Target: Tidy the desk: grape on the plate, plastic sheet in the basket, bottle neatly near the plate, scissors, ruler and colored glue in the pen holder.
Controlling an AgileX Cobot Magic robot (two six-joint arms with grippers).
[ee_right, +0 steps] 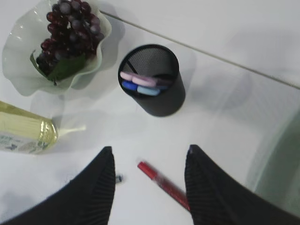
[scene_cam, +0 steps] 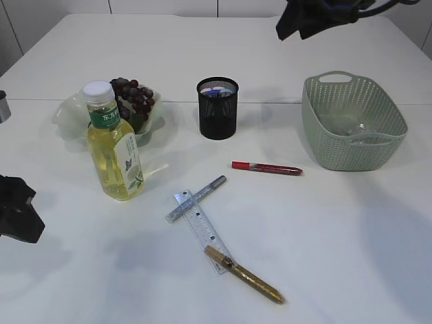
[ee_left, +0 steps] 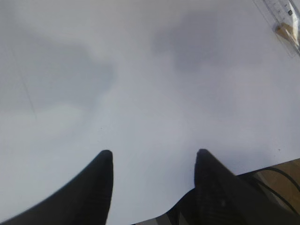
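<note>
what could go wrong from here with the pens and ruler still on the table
The ruler lies flat under the silver glue pen, with the gold glue pen on its end, so lifting it may scatter both. The pen holder already holds scissors, leaving little room. The bottle stands close and could tip.

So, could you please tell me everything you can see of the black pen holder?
The pen holder is a black cylinder that looks like metal mesh, standing upright and open-topped on the white table, between the plate of grapes and the green basket, touching neither. In the right wrist view, pink, purple and blue handle-like shapes sit inside it; what they belong to is unclear. The red glue pen lies in front of it, apart.
</note>
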